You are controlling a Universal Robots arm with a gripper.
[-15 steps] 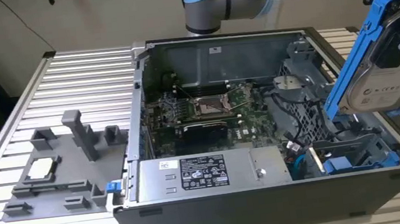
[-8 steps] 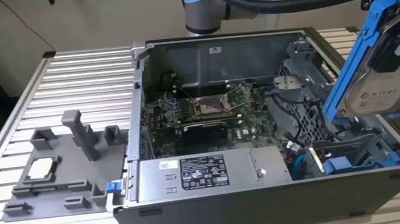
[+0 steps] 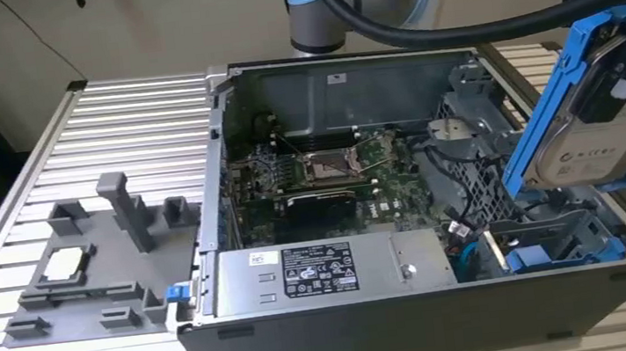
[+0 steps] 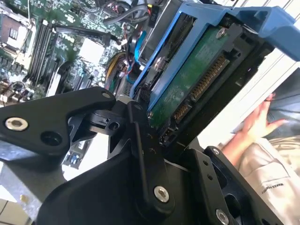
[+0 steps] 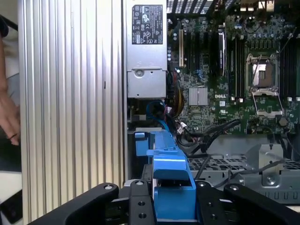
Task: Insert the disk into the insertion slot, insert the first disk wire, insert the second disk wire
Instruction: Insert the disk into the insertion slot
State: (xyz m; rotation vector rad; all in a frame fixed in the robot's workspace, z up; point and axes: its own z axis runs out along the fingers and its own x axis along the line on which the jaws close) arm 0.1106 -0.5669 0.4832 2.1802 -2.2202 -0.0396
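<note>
Your gripper is clamped on the disk, holding it tilted on edge above the case. Below it the slot sits unfilled, so step one is in hand. Seating the disk likely calls for squaring it to the slot's blue sides.

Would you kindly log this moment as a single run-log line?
gripper: shut on disk | disk: aloft, tilted, not in insertion slot | insertion slot: empty
</note>
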